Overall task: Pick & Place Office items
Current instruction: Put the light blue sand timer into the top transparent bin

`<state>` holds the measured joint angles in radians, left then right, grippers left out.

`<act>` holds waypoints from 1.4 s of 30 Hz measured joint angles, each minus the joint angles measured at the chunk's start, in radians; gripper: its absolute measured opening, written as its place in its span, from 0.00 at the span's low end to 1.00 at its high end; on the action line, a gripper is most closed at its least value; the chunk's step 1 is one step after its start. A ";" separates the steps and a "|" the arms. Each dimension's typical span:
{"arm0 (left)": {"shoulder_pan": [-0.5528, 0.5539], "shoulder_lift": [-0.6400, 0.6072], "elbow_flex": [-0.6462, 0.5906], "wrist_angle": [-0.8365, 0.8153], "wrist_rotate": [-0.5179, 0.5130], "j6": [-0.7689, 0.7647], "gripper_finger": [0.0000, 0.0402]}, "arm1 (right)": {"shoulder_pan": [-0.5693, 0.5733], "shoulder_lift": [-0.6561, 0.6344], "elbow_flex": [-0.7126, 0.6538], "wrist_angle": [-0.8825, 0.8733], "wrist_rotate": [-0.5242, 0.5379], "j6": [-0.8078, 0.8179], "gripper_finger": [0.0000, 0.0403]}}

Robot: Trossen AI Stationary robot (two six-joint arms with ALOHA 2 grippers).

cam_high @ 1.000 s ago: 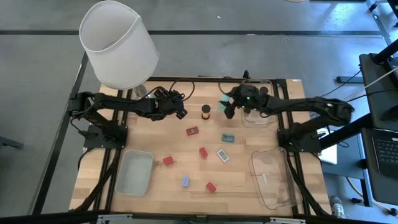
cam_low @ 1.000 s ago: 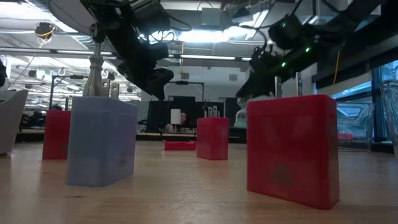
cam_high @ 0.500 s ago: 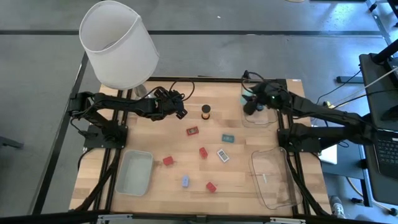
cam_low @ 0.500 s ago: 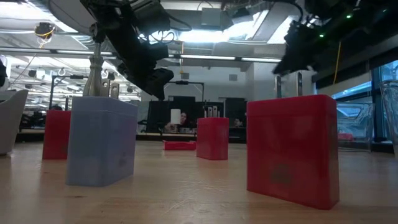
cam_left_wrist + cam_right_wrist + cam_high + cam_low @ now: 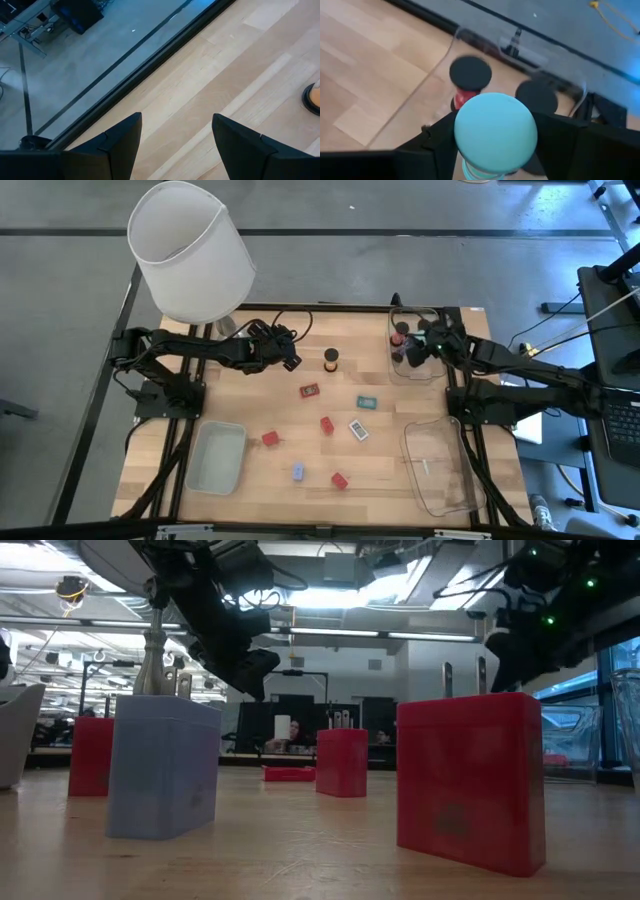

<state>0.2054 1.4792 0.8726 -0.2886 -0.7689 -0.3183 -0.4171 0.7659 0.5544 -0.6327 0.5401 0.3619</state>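
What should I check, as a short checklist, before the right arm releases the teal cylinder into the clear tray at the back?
1. Grip: right end effector is shut on the teal cylinder: ok.
2. Position: right end effector is over the clear tray at the table's back right: ok.
3. Landing spot: two dark-capped cylinders already stand in that tray; free room directly below: cannot tell.
4. Height above the tray floor: cannot tell.
5. Left end effector is open, empty, far from the tray: ok.

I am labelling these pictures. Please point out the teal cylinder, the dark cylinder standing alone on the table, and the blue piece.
teal cylinder (image 5: 495, 126), right wrist view, its round top.
dark cylinder (image 5: 331, 359), high view, its top.
blue piece (image 5: 163, 767), low view, its front face.
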 joint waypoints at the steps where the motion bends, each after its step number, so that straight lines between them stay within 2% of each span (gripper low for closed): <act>1: 0.000 0.000 0.000 0.000 0.000 -0.001 0.60 | 0.000 -0.008 -0.017 0.006 -0.003 0.010 0.51; 12: 0.000 0.000 0.000 0.000 0.000 -0.001 0.60 | 0.000 -0.069 -0.162 0.080 -0.024 0.126 0.52; 16: 0.000 0.000 0.000 0.000 0.000 -0.001 0.60 | 0.000 -0.073 -0.166 0.080 -0.025 0.132 0.50; 23: 0.000 0.000 0.000 0.000 0.000 -0.004 0.60 | 0.012 -0.073 -0.168 0.098 -0.029 0.126 0.54; 28: 0.000 0.000 0.000 0.000 0.000 -0.004 0.60 | 0.032 -0.082 -0.170 0.178 -0.034 0.066 0.50; 36: 0.000 0.000 0.000 0.000 0.001 -0.002 0.60 | 0.071 -0.083 -0.170 0.206 -0.100 0.074 0.55; 42: 0.000 0.000 0.000 0.000 0.002 -0.002 0.60 | 0.127 -0.083 -0.170 0.206 -0.114 0.102 0.50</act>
<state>0.2058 1.4792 0.8726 -0.2882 -0.7666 -0.3199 -0.2902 0.6830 0.3847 -0.4267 0.4260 0.4638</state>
